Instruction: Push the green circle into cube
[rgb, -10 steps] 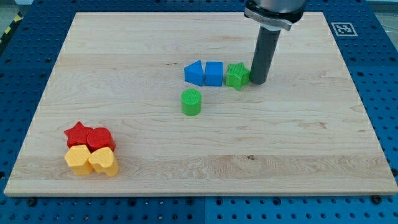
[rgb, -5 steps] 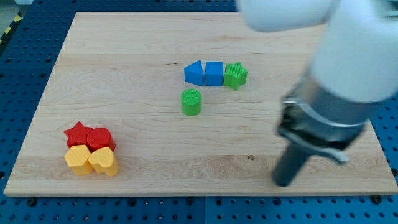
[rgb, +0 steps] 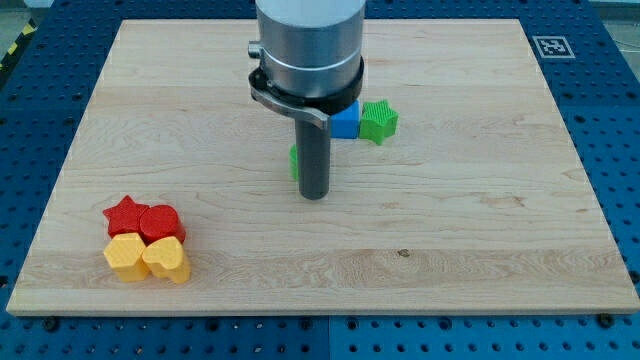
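Note:
My tip (rgb: 314, 194) rests on the board just below the green circle (rgb: 294, 163), which is almost wholly hidden behind the rod; only a green sliver shows at the rod's left edge. The blue cube (rgb: 345, 122) is partly visible to the right of the rod, above the tip. The green star (rgb: 379, 121) touches the cube's right side. The blue triangular block on the cube's left is hidden by the arm.
A red star (rgb: 124, 213), a red block (rgb: 160, 222), a yellow block (rgb: 125, 256) and a yellow heart (rgb: 167, 259) are clustered at the view's bottom left. The wooden board (rgb: 480, 200) lies on a blue pegboard table.
The arm swept from right of the green star, through the view's bottom right, to stand just below the green circle. The green star has moved slightly left; the other blocks have not visibly moved.

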